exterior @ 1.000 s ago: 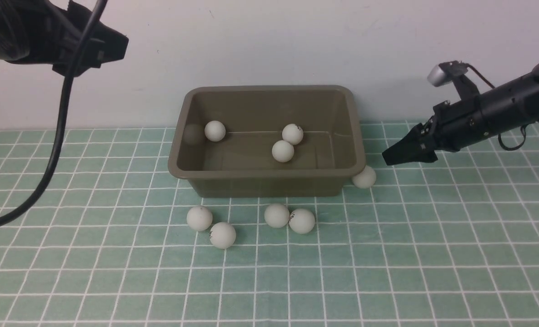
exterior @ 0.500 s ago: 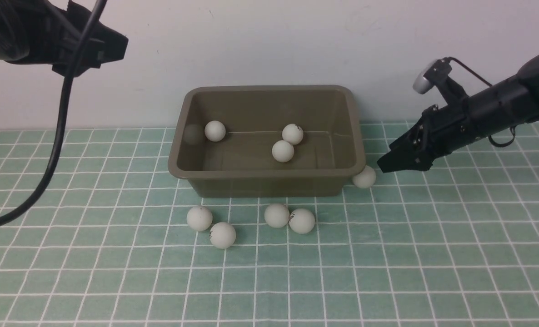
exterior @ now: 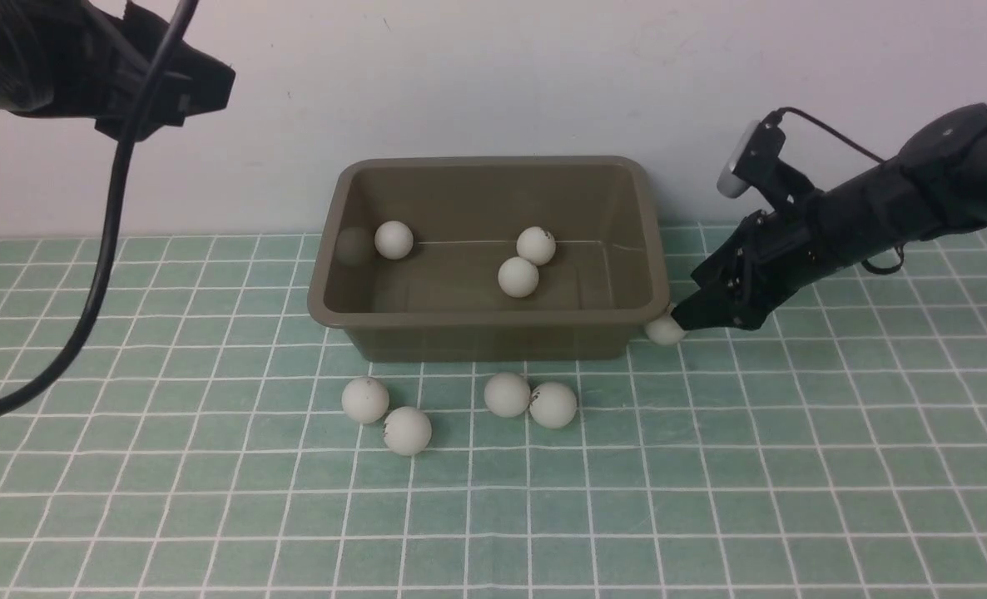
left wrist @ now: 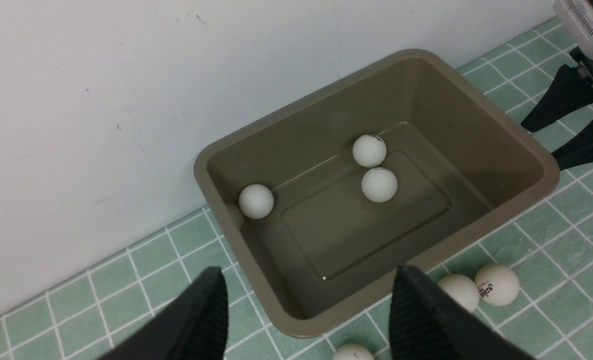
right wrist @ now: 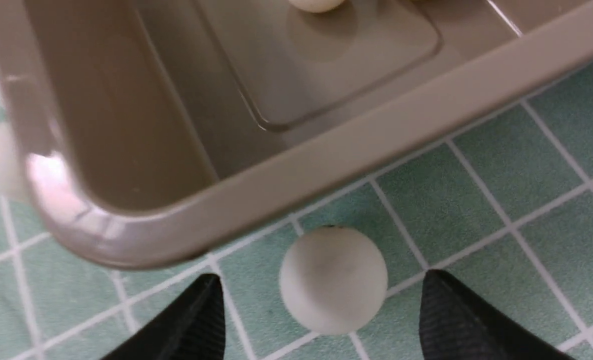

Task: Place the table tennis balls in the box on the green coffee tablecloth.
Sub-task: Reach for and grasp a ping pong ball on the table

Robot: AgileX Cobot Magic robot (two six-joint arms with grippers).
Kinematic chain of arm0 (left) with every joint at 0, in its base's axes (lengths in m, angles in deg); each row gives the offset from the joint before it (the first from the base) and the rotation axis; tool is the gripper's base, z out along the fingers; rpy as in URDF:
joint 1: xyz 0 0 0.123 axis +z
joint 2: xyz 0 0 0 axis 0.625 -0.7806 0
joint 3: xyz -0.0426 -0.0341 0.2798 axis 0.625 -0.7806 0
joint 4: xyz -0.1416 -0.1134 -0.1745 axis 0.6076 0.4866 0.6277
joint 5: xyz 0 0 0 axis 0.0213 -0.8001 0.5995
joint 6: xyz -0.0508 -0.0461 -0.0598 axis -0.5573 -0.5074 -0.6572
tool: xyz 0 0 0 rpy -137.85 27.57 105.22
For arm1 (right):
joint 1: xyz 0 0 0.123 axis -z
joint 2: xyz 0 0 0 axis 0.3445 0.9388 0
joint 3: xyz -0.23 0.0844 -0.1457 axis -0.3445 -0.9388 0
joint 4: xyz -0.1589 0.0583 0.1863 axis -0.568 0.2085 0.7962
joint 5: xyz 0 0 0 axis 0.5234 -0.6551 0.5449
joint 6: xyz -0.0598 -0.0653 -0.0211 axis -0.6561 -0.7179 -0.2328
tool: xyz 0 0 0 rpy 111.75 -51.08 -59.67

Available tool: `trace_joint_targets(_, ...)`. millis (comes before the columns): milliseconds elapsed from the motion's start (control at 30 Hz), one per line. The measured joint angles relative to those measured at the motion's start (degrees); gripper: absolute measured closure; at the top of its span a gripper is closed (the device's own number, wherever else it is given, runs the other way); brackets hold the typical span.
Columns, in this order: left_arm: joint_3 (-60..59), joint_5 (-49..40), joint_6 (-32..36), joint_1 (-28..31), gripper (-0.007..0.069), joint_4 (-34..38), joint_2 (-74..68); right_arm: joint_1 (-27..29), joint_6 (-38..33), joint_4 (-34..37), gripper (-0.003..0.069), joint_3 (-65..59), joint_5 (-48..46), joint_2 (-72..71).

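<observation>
The olive-brown box (exterior: 477, 319) stands on the green coffee tablecloth (exterior: 793, 466) against the wall. Three table tennis balls lie inside it (exterior: 394, 240) (exterior: 536, 245) (exterior: 518, 277). Several more rest on the cloth in front of it: one pair (exterior: 364, 399) (exterior: 408, 430) and another pair (exterior: 507, 394) (exterior: 553, 404). One ball (exterior: 664, 330) sits at the box's right front corner. My right gripper (exterior: 683, 320) is low beside it, open, and this ball (right wrist: 333, 279) lies just ahead of its fingertips (right wrist: 320, 277) untouched. My left gripper (exterior: 210, 83) hangs high at the left, open and empty (left wrist: 309, 272).
A white wall rises right behind the box. A black cable (exterior: 102, 274) droops from the left arm over the cloth's left side. The box rim (right wrist: 326, 165) is close ahead of the right fingertips.
My right gripper has come down and to the left, from beside the box to just short of the ball at its corner. The left arm and all the balls have stayed still.
</observation>
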Motion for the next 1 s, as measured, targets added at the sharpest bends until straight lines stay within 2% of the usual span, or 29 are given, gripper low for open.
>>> trace_joint_targets(600, 0.0, 0.0, 0.11, 0.0, 0.023, 0.0, 0.0, 0.0, -2.17, 5.74, 0.0186, 0.0, 0.74, 3.87)
trace_joint_targets(1000, 0.0, 0.0, 0.11, 0.0, 0.023, 0.0, 0.0, -1.39, -3.26, 6.36, 0.0188, 0.0, 3.63, 3.87)
